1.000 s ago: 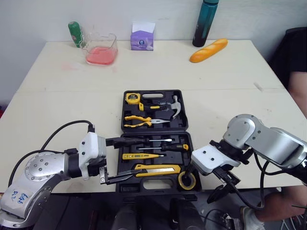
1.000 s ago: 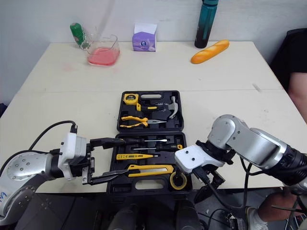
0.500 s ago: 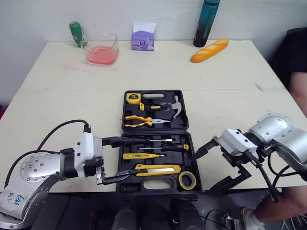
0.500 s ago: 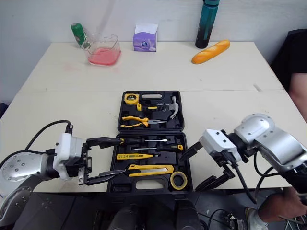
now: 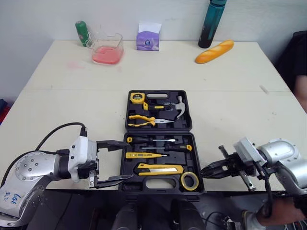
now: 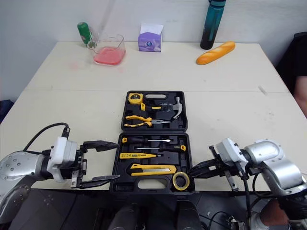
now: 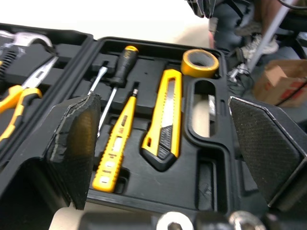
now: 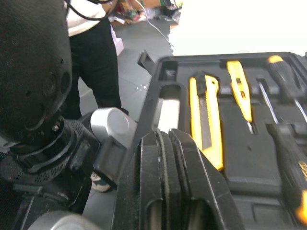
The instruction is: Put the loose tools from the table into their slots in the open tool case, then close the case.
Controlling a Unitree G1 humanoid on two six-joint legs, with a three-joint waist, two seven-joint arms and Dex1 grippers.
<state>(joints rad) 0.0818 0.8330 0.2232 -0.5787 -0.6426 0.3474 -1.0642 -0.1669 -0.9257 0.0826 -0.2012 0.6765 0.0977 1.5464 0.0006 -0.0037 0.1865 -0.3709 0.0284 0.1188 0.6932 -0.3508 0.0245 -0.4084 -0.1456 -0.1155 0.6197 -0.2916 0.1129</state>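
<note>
The black tool case lies open flat at the table's near middle. Its far half holds a tape measure, pliers and a hammer. In its near half lie screwdrivers, a yellow tester, a yellow utility knife and a tape roll. My left gripper stands open at the near half's left edge, empty, one finger over the case's rim. My right gripper is shut on nothing, its tips at the case's near right corner.
Along the table's far edge stand a green bottle, a clear container of pink liquid, a purple tissue box, a teal bottle and a bread loaf. A person is at the right edge.
My right gripper has turned at the case's near right corner and has shut. The left gripper has drawn back a little to the left.
</note>
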